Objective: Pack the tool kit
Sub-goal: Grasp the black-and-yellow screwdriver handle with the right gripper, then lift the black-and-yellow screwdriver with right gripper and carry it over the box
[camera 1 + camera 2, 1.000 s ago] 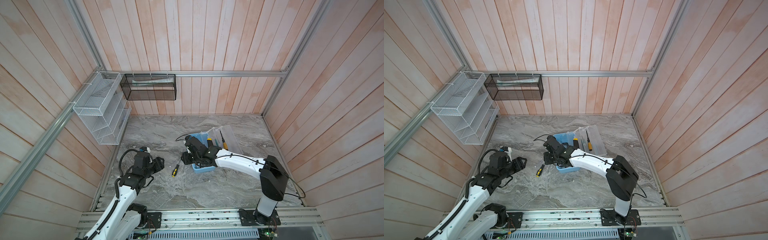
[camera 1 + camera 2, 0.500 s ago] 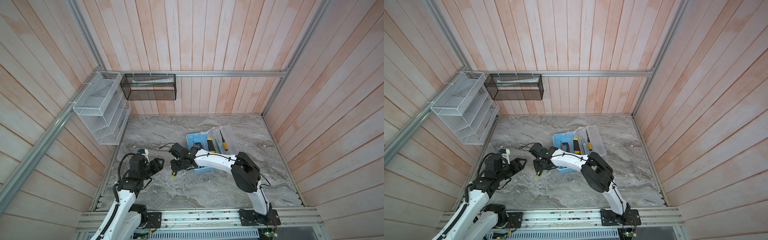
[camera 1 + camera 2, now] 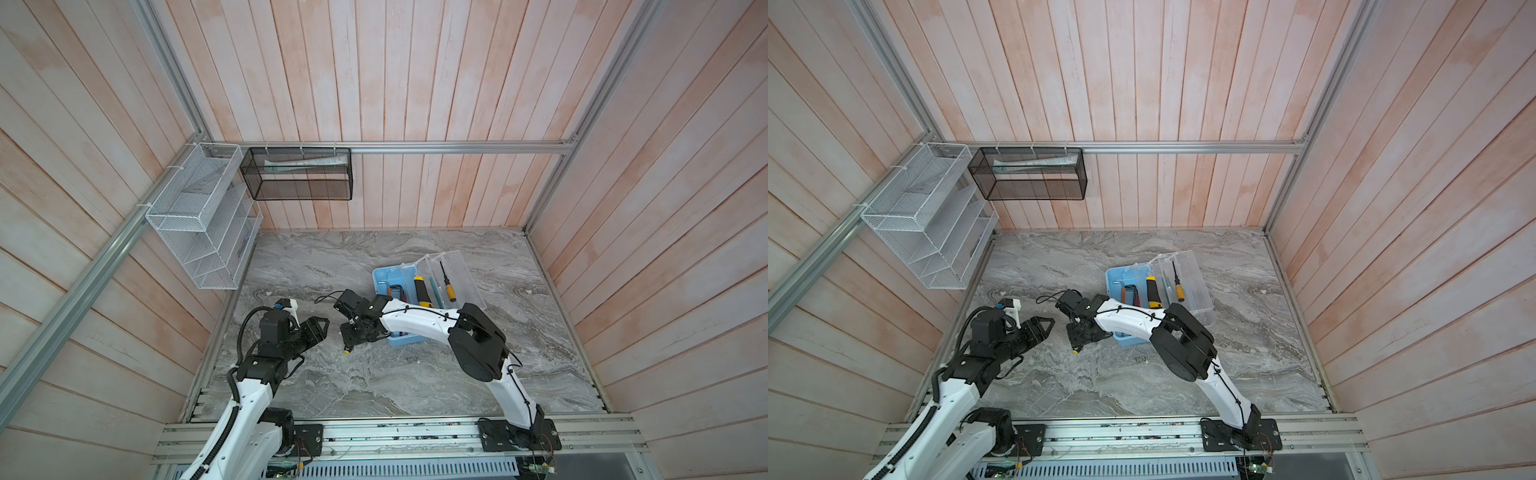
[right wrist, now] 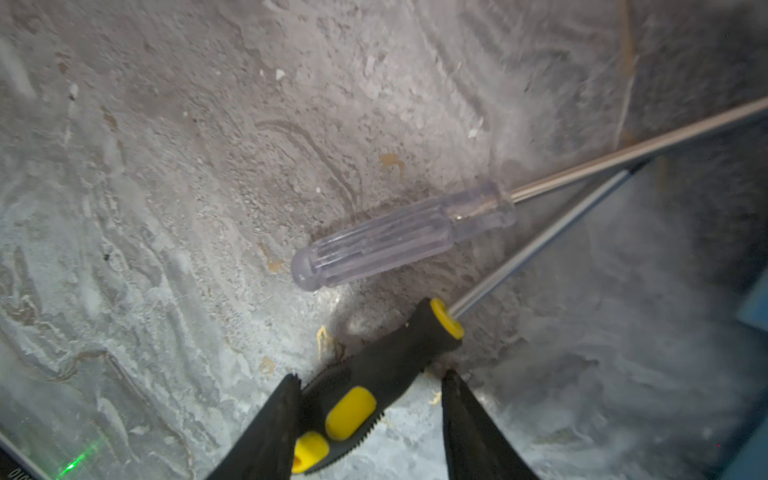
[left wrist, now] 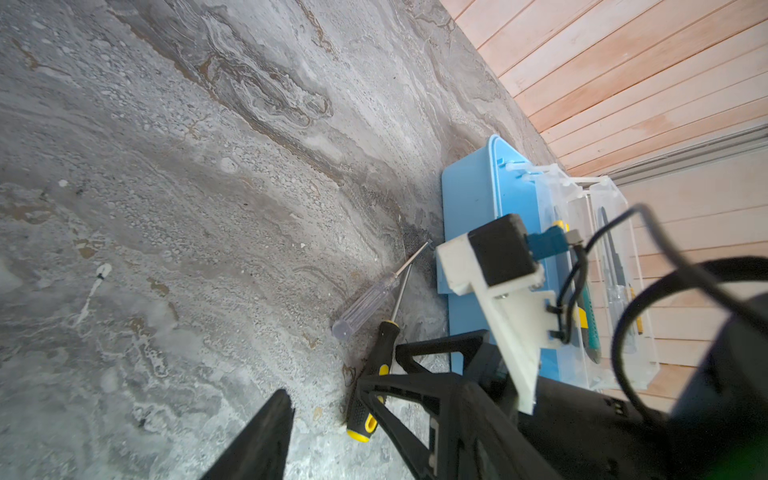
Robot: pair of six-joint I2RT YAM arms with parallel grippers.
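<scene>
One black-yellow screwdriver (image 4: 399, 353): handle between parted right pincer (image 4: 370, 374) jaws, unclamped; shaft points toward tool kit (image 5: 469, 199); left pincer (image 3: 319, 326) wide, empty, farther.

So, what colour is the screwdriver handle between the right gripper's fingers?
The handle is black with yellow patches, clearest in the right wrist view.

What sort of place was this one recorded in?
Probably a purpose-built robot test cell, not a real workshop: plank walls on an aluminium frame enclose a marble-look tabletop, with left arm and right arm bolted to its front rail.
</scene>
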